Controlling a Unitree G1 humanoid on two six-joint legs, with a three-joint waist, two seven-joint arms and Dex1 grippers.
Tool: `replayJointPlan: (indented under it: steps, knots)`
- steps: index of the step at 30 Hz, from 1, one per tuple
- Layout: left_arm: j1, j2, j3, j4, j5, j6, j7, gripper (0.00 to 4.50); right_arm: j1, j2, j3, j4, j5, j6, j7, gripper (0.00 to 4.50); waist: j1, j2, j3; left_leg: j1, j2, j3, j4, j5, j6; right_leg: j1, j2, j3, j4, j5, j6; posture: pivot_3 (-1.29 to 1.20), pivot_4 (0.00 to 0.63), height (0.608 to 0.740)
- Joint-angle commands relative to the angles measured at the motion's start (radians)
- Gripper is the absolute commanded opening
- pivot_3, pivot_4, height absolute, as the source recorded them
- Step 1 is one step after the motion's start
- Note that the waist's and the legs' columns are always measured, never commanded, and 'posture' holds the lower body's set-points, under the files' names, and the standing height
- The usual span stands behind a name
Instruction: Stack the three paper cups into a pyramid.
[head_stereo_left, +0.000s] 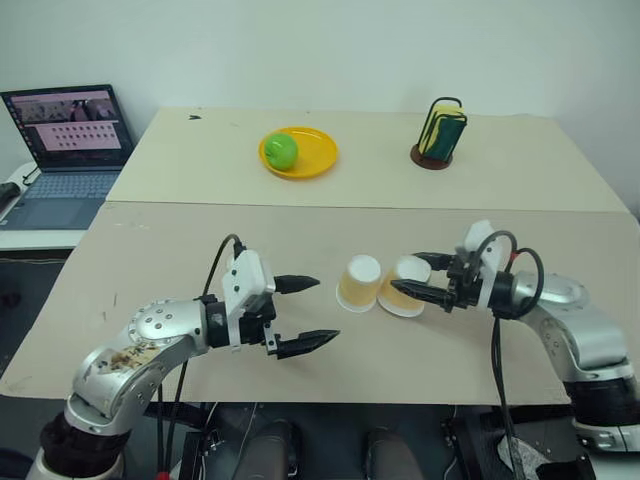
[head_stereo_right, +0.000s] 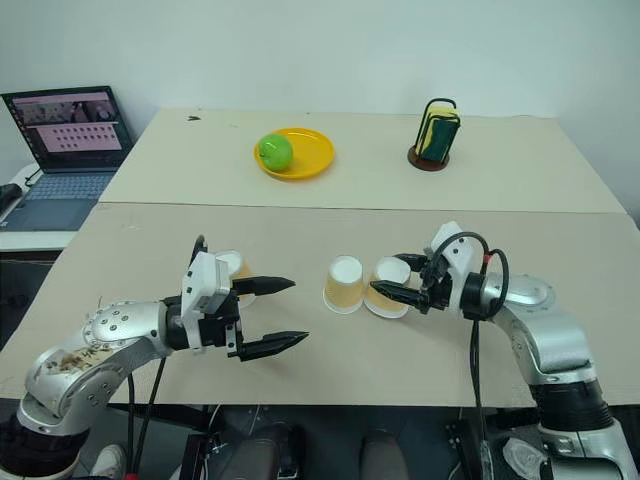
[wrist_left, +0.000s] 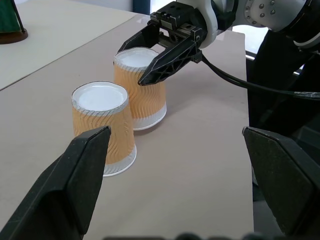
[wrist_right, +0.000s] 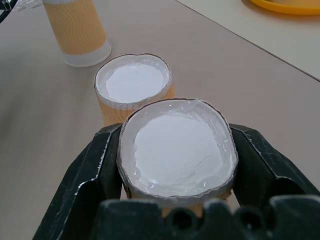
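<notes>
Two paper cups stand upside down, close beside each other, in the middle of the near table. The left cup (head_stereo_left: 359, 284) stands free. My right gripper (head_stereo_left: 410, 274) is shut on the right cup (head_stereo_left: 404, 302), one finger on each side near its white base (wrist_right: 177, 145), which is squeezed slightly oval. Its rim seems to rest on the table. The third cup (head_stereo_right: 232, 265) stands upside down further left, partly hidden behind my left gripper (head_stereo_left: 325, 311). That gripper hovers open and empty left of the pair, pointing at them.
On the far table a yellow plate (head_stereo_left: 315, 155) holds a green apple (head_stereo_left: 281, 150). A dark wire holder with yellow and green sponges (head_stereo_left: 441, 133) stands at the far right. A laptop (head_stereo_left: 70, 150) sits on a side table at the left.
</notes>
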Motion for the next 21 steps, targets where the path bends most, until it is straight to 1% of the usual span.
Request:
replayJointPlan:
  steps: [1, 11, 13, 14, 16, 17, 21]
  knots:
    - [0.005, 0.008, 0.029, -0.042, -0.015, -0.006, 0.007, 4.50, -0.021, 0.005, -0.009, 0.009, -0.007, -0.040, 0.019, 2.67, 0.000, 0.000, 0.000, 0.000, 0.000, 0.000, 0.000, 0.000, 0.000, 0.000, 0.000, 0.000, 0.000, 0.000, 0.000, 0.00, 0.150, 0.726]
    - [0.027, 0.012, 0.036, -0.049, -0.010, -0.013, 0.011, 4.50, -0.019, 0.023, -0.008, 0.058, -0.030, -0.061, 0.029, 2.67, -0.001, 0.000, 0.000, 0.000, 0.000, 0.000, 0.000, 0.000, 0.000, 0.000, 0.000, 0.000, 0.000, 0.000, 0.000, 0.00, 0.150, 0.726]
    - [0.028, 0.011, 0.035, -0.049, -0.008, -0.014, 0.010, 4.50, -0.024, 0.028, -0.015, 0.068, -0.029, -0.060, 0.025, 3.67, -0.001, 0.000, 0.000, 0.000, 0.000, 0.000, 0.000, 0.000, 0.000, 0.000, 0.000, 0.000, 0.000, 0.000, 0.000, 0.00, 0.150, 0.726]
    - [0.028, 0.011, 0.034, -0.049, -0.008, -0.015, 0.010, 4.50, -0.024, 0.030, -0.016, 0.071, -0.028, -0.060, 0.025, 3.75, -0.001, 0.000, 0.000, 0.000, 0.000, 0.000, 0.000, 0.000, 0.000, 0.000, 0.000, 0.000, 0.000, 0.000, 0.000, 0.00, 0.150, 0.726]
    - [0.029, 0.012, 0.034, -0.048, -0.007, -0.016, 0.008, 4.50, -0.023, 0.027, -0.014, 0.072, -0.036, -0.065, 0.025, 4.33, 0.000, 0.000, 0.000, 0.000, 0.000, 0.000, 0.000, 0.000, 0.000, 0.000, 0.000, 0.000, 0.000, 0.000, 0.000, 0.00, 0.150, 0.726]
    - [0.030, 0.012, 0.034, -0.047, -0.007, -0.016, 0.007, 4.50, -0.023, 0.025, -0.013, 0.072, -0.041, -0.068, 0.026, 4.43, 0.000, 0.000, 0.000, 0.000, 0.000, 0.000, 0.000, 0.000, 0.000, 0.000, 0.000, 0.000, 0.000, 0.000, 0.000, 0.00, 0.150, 0.726]
    - [0.033, 0.010, 0.031, -0.041, -0.003, -0.021, 0.004, 4.50, -0.026, 0.022, -0.020, 0.080, -0.056, -0.077, 0.020, 4.43, -0.001, 0.000, 0.000, 0.000, 0.000, 0.000, 0.000, 0.000, 0.000, 0.000, -0.001, 0.000, 0.000, 0.000, 0.000, 0.00, 0.150, 0.726]
